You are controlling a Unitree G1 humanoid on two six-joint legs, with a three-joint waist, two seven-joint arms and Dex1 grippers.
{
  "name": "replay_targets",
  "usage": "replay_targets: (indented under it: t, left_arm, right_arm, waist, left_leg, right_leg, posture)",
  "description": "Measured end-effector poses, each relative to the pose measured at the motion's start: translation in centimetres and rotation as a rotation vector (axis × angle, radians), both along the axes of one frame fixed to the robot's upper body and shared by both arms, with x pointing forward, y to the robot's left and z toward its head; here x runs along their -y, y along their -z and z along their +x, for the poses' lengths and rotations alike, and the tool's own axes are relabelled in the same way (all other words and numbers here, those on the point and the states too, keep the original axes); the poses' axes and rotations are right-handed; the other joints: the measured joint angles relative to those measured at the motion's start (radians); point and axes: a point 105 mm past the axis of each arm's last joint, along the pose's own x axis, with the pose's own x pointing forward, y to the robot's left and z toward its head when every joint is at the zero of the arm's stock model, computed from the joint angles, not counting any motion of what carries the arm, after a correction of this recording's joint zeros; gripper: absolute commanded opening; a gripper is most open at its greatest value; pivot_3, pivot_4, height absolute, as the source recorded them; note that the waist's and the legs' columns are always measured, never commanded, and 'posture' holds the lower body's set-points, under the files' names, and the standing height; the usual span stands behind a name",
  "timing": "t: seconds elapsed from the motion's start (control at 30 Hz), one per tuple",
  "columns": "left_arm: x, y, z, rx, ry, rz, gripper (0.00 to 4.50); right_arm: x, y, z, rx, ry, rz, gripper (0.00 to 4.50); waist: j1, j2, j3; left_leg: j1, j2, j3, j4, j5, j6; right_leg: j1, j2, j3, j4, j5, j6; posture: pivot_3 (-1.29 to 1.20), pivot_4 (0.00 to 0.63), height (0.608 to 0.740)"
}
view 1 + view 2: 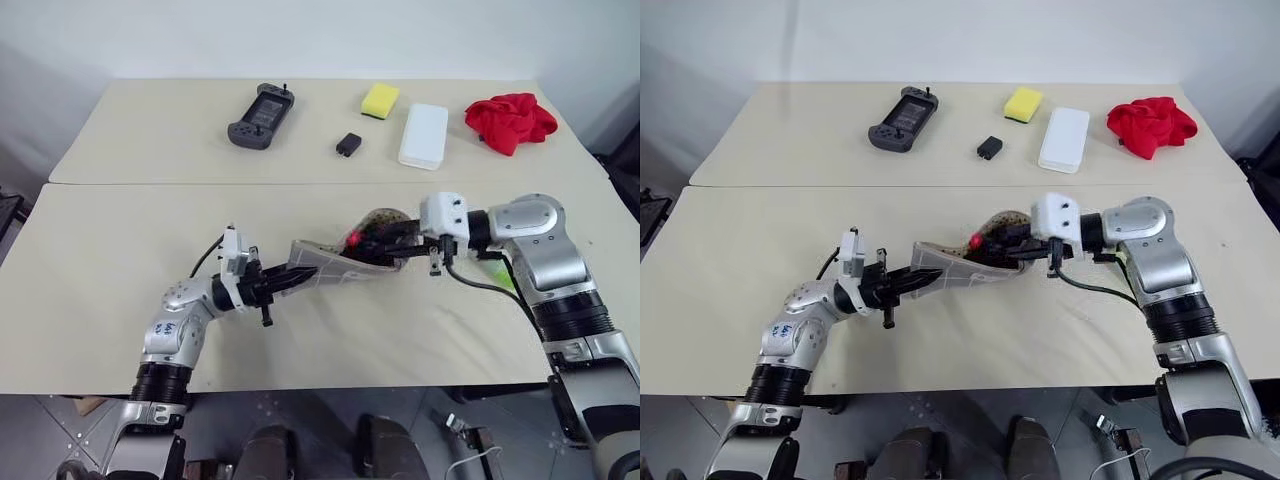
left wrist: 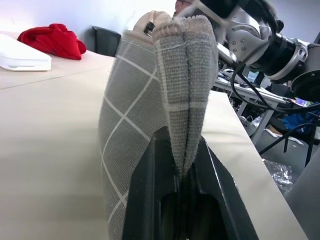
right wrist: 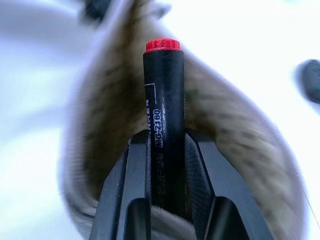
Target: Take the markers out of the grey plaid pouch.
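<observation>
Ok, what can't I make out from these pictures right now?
- Inside of the grey plaid pouch: head views, blocked by its folded fabric and the right hand; any marker left inside is hidden.
- Lower barrel of the red marker: right wrist view, covered by the fingers.
- Green object beside the right forearm: left eye view, mostly hidden by the arm; unidentifiable.
- Pouch mouth: left wrist view, behind the fabric pinched in the left hand.

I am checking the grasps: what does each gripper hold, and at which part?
Left gripper pinches the closed end edge of the grey plaid pouch. Right gripper clamps the red-capped marker around its black barrel, at the pouch's open mouth.
</observation>
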Motion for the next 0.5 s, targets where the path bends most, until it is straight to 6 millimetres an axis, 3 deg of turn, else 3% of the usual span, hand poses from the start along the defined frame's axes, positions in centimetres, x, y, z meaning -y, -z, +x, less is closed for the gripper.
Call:
replay_targets:
  t: [0.23, 0.4, 0.5]
  left_arm:
    - [-0.2, 0.2, -0.1, -0.01, 0.001, 0.013, 0.0]
    - [-0.3, 0.4, -0.3, -0.035, 0.008, 0.008, 0.0]
    - [-0.3, 0.3, -0.4, -0.048, 0.018, 0.008, 0.0]
  right_arm:
    - [0.1, -1.7, -1.7, -0.148, -0.016, 0.167, 0.58]
    - [0.9, -8.6, -2.6, -0.244, 0.016, 0.509, 0.58]
    - [2.6, -11.3, -2.5, -0.289, 0.078, 0.621, 0.58]
  waist:
    - [0.016, 0.0, 0.0]
    - [0.022, 0.0, 0.0]
    - [0.028, 0.0, 0.0]
  left_leg:
    - [0.0, 0.0, -0.003, 0.0, 0.0, 0.0]
    - [0.0, 0.004, -0.004, 0.001, 0.0, 0.0]
    - [0.0, 0.004, -0.004, 0.0, 0.0, 0.0]
  right_leg:
    - [0.0, 0.0, 0.0, 0.0, 0.0, 0.0]
    - [0.0, -0.001, 0.0, 0.0, 0.0, 0.0]
    - [0.0, -0.001, 0.0, 0.0, 0.0, -0.001]
  posture:
    - [0.0, 0.15, 0.74]
    - [0.0, 0.15, 0.74]
    - [0.0, 0.15, 0.74]
